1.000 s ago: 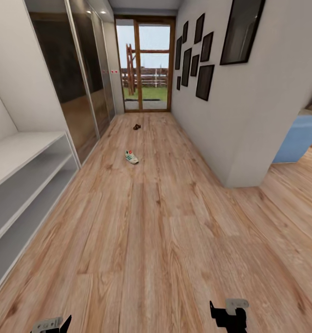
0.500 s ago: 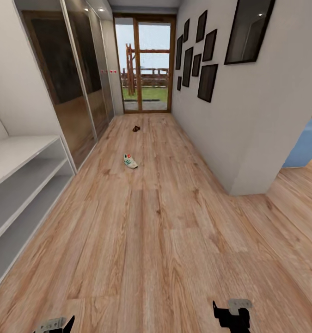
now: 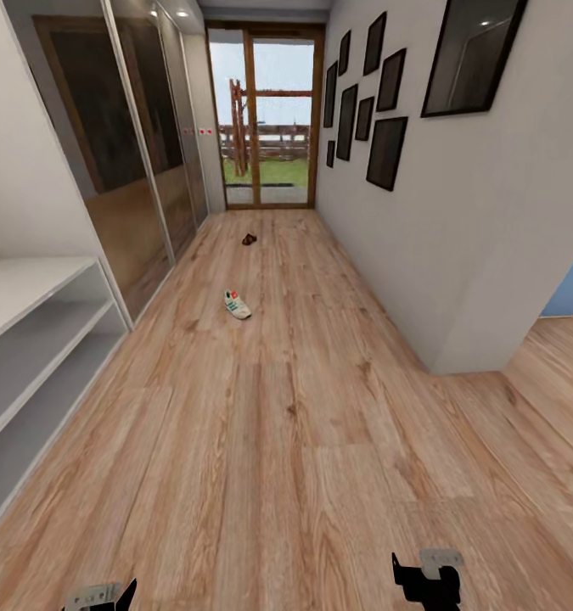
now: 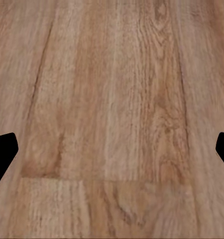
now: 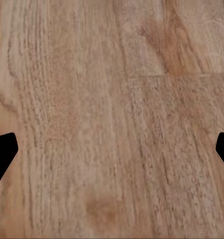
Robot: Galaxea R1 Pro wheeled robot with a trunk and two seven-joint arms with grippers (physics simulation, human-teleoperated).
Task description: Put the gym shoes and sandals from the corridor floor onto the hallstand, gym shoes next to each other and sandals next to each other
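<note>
You are looking down a corridor floor (image 3: pixel 286 407) that runs from near to far. A shelf unit (image 3: pixel 31 339) stands along the left wall near you, with sliding wardrobe doors (image 3: pixel 133 161) just beyond it. A gym shoe (image 3: pixel 237 305) lies on the floor mid-corridor, slightly left of centre. A sandal (image 3: pixel 249 239) lies farther on, well apart from it, near the glazed door (image 3: pixel 267 119) at the far end. Picture frames (image 3: pixel 379 93) hang on the right wall, which ends at a corner on your right.
</note>
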